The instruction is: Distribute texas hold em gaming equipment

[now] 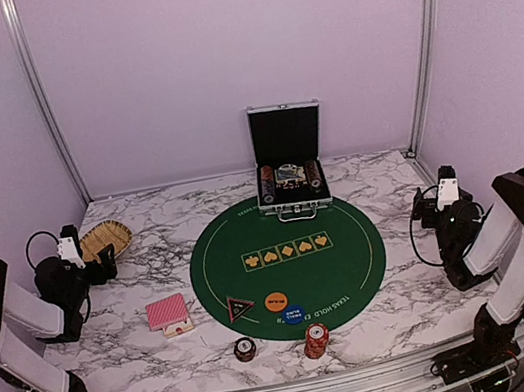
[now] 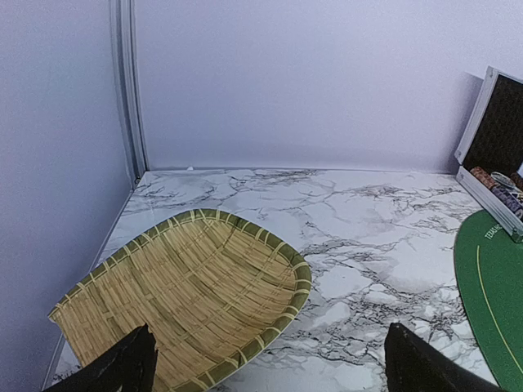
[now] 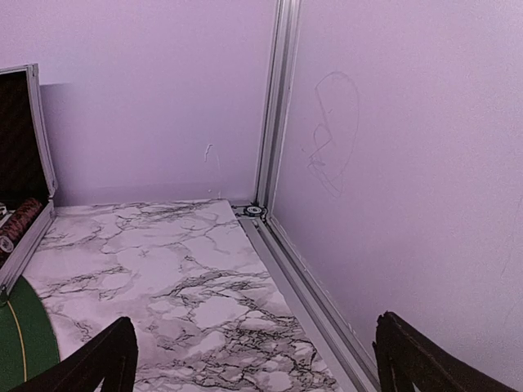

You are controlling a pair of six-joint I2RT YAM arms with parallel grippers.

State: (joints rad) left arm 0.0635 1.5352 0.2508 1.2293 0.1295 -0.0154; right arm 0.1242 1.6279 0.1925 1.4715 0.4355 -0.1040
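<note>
Both pairs of jaws stood spread wide, with nothing between them. The left gripper (image 2: 270, 369) hung over the near rim of the straw basket (image 2: 188, 286). The right gripper (image 3: 257, 355) hung over bare marble table (image 3: 163, 269) at the lower left and centre of its view.

Nothing was in hand, so the task seemed to be at its outset. All the gear lay in the lower centre of the top view:
- the red-backed cards (image 1: 168, 312), left of the green mat (image 1: 343, 253)
- the triangular token (image 1: 240, 308), orange disc (image 1: 276, 302) and blue disc (image 1: 292, 315), on the mat's lower edge
- the dark chips (image 1: 244, 348) and red-and-white chips (image 1: 315, 340), just below it

More chips sat in the open case (image 1: 285, 136) at upper centre.

The next move would likely call for one arm to swing inward and bring its open jaws down around a stack or the deck.

Both arms were folded at the frame's sides, wrists aimed toward the far corners, well apart from the gear.
</note>
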